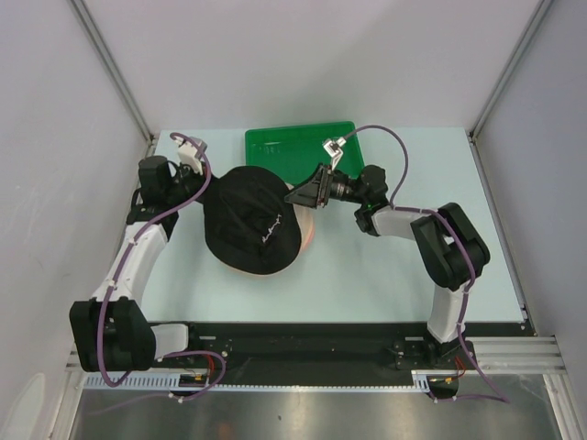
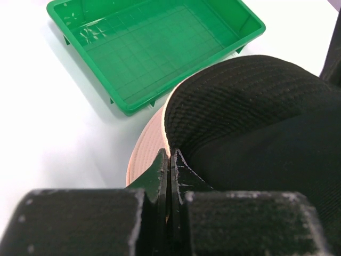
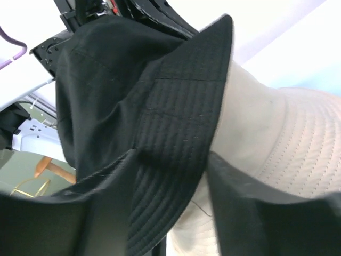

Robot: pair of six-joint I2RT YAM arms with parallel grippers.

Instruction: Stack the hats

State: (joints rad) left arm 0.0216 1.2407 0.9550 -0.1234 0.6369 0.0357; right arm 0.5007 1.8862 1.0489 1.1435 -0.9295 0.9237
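Both wrist views show beige hat (image 3: 277, 138); right end effector (image 3: 170, 176) wide, left end effector (image 2: 169, 157) closed.

a pale table top (image 1: 367, 275) is enclosed by plain grey-white walls (image 1: 303, 55) on three sides, joined by metal posts (image 1: 112, 64); a black strip (image 1: 303, 335) is set along its near edge.

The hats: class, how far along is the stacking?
Done: the black hat lies over a lighter hat. In hand: the left gripper is shut at its brim, and the right gripper straddles the brim, jaws open. Left: probably settling it squarely and letting go.
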